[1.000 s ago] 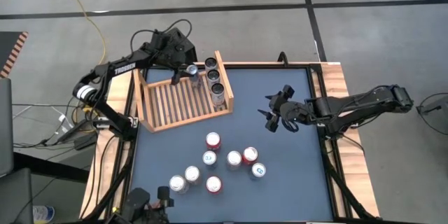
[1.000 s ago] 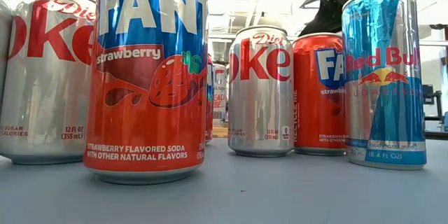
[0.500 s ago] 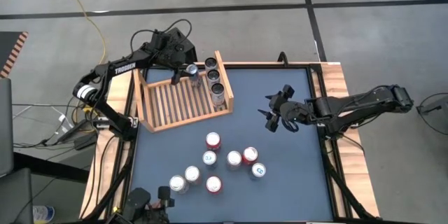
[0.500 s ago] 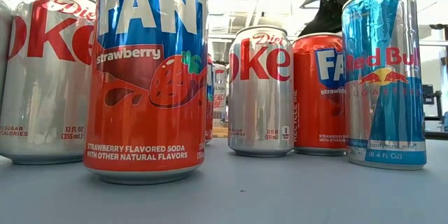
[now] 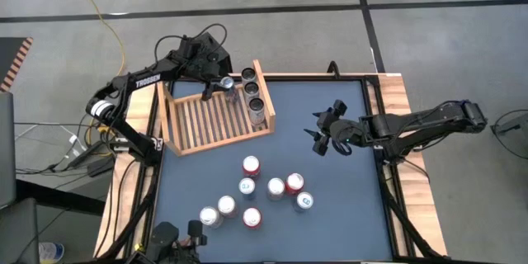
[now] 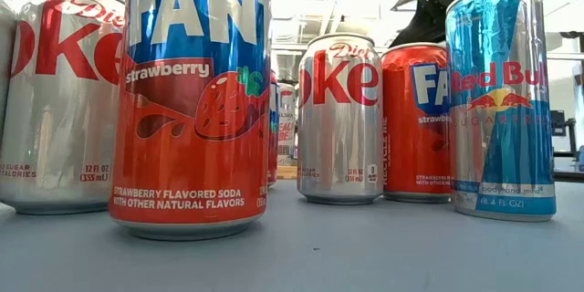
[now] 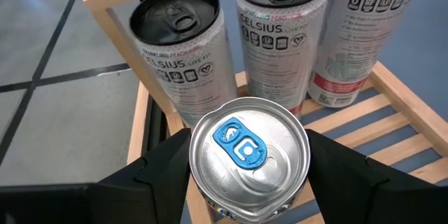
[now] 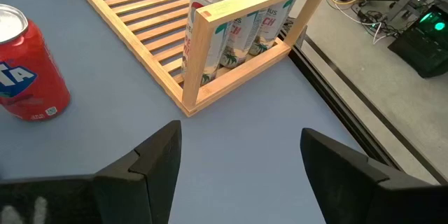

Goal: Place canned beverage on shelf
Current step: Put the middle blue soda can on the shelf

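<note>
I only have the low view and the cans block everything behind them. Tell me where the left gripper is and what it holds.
Observer: The left gripper is over the shelf, at its far end, closed on a silver can with a blue tab.
Operator: Report what is already on the shelf.
Observer: Three Celsius cans stand in a row against one side board.
Operator: Give me the right arm.
Observer: The right gripper hangs open above the bare mat, right of the shelf, holding nothing.
Operator: Count the cans left on the table.
Observer: Eight loose cans stand clustered on the near half of the mat.
</note>
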`<action>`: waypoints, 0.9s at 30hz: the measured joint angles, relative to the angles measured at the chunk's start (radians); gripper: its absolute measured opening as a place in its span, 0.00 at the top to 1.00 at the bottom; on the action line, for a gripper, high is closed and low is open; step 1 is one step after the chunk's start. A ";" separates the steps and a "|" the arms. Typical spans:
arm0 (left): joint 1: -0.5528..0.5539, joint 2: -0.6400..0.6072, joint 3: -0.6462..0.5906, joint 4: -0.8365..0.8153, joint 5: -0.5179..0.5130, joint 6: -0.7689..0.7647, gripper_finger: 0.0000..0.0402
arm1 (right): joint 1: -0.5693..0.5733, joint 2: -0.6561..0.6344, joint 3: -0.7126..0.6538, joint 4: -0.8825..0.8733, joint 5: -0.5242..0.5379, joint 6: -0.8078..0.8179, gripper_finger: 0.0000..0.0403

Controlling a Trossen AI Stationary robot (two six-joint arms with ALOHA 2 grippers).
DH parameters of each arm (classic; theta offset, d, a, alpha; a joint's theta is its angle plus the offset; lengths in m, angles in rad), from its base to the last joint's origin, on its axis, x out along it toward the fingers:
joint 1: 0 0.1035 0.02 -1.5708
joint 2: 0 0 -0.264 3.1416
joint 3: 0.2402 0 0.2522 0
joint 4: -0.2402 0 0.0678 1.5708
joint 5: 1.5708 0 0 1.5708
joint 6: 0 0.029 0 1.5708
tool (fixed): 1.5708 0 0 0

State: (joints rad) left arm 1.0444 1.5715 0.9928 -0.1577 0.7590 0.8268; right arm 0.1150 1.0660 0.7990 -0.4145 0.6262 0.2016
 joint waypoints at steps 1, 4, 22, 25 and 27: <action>0.000 0.000 0.000 0.000 0.000 0.000 0.43 | 0.000 0.000 0.000 0.000 0.000 0.000 0.31; 0.000 0.000 0.000 -0.004 0.000 0.000 0.43 | 0.000 0.000 0.000 0.000 0.000 0.000 0.31; -0.014 -0.001 0.000 0.015 -0.091 -0.043 0.36 | 0.000 0.000 0.000 0.001 0.000 0.001 0.31; -0.023 -0.002 0.001 0.030 -0.098 -0.055 0.32 | 0.000 0.000 0.000 0.001 -0.001 0.002 0.31; -0.028 -0.002 0.001 0.029 -0.098 -0.065 0.31 | 0.000 0.000 0.000 0.001 -0.001 0.002 0.31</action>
State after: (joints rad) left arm 1.0164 1.5692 0.9940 -0.1289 0.6611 0.7621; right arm 0.1150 1.0660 0.7990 -0.4136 0.6254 0.2039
